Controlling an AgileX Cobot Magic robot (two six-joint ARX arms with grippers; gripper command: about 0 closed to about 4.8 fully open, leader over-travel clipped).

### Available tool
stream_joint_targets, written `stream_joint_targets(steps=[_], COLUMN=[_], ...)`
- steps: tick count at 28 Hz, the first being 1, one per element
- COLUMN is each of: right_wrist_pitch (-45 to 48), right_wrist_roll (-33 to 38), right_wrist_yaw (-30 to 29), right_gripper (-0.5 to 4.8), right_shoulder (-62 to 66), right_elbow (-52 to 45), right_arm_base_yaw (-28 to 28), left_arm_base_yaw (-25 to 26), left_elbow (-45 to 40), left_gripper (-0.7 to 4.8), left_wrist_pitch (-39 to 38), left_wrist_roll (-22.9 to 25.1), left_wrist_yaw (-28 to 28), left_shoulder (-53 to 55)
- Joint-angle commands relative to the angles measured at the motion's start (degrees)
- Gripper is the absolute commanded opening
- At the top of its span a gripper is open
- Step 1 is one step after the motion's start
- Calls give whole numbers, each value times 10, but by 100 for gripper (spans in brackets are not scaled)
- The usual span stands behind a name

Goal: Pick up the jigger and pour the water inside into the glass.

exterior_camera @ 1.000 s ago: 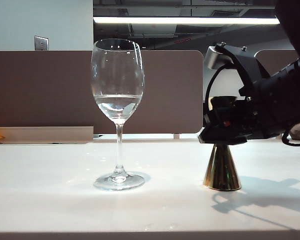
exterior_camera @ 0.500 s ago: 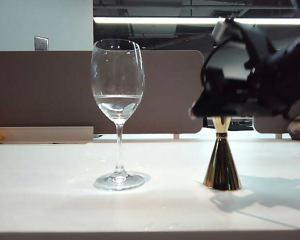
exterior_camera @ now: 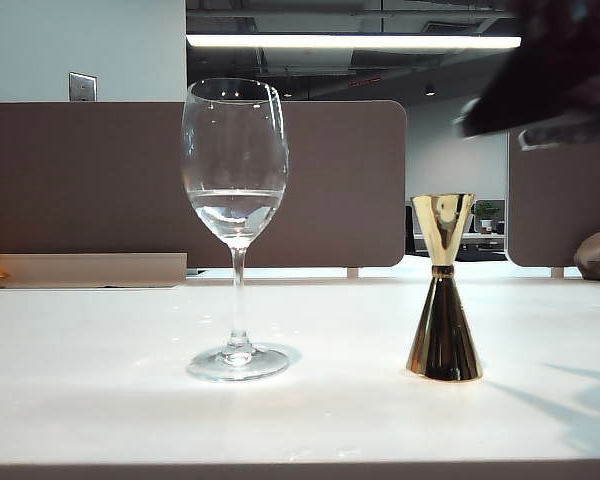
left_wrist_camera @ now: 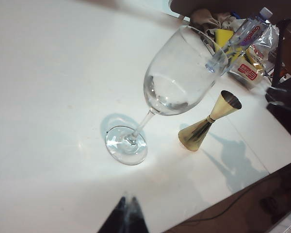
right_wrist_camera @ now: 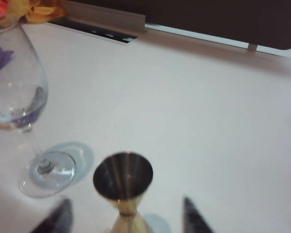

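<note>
The glass (exterior_camera: 235, 170) stands upright left of centre on the white table, with water (exterior_camera: 235, 205) low in its bowl. To its right the gold jigger (exterior_camera: 444, 290) stands alone on its wider cone, small cup up. My right gripper (exterior_camera: 492, 116) is a dark blur high above it, touching nothing. In the right wrist view the jigger (right_wrist_camera: 123, 179) sits below and between the widely spread fingers of the open right gripper (right_wrist_camera: 125, 206), with the glass (right_wrist_camera: 14, 97) beside it. My left gripper (left_wrist_camera: 128, 200) is shut and empty, short of the foot of the glass (left_wrist_camera: 179, 77) and away from the jigger (left_wrist_camera: 208, 121).
A brown partition (exterior_camera: 100, 180) runs behind the table. A water bottle (left_wrist_camera: 245, 29) and snack packets (left_wrist_camera: 250, 68) lie beyond the glass in the left wrist view. The table edge (left_wrist_camera: 242, 187) is close to the jigger there.
My right gripper, earlier around the jigger's upper cup, has let go and risen up and to the right. The jigger stays standing; the glass and left gripper have not moved.
</note>
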Motion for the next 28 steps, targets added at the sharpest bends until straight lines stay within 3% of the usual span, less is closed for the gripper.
stream_joint_targets(steps=[1, 2, 3, 6, 9, 13, 16, 19, 28], right_wrist_pitch=[-80, -117, -144, -213, -232, -229, -220, -185, -136], right_wrist_roll=[-1, -1, -1, -1, 8, 29, 33, 34, 49], right_wrist_yaw=[1, 1, 1, 1, 6, 16, 16, 13, 11], right_gripper=[182, 86, 42, -6, -6, -6, -6, -6, -6], right_shoulder=[-75, -127, -165, -247, -304, -316, -316, -317, -318], right_elbow=[0, 0, -1, -5, -23, -49, -69, -96, -153], right_arm_base_yaw=[1, 1, 0, 0, 0, 0, 0, 0, 1], left_arm_base_yaw=[1, 1, 1, 1, 1, 1, 1, 1, 1], left_elbow=[2, 2, 2, 2, 2, -2, -4, -5, -98], left_gripper=[-2, -2, -2, -3, -2, -3, -2, -2, -2], left_wrist_pitch=[7, 7, 7, 8, 24, 82, 109, 115, 219], left_wrist_roll=[0, 0, 0, 0, 45, 55, 105, 105, 101], left_wrist_yaw=[2, 2, 2, 2, -39, -109, -164, -218, -225], left_shoulder=[0, 0, 0, 0, 0, 0, 1, 1, 1])
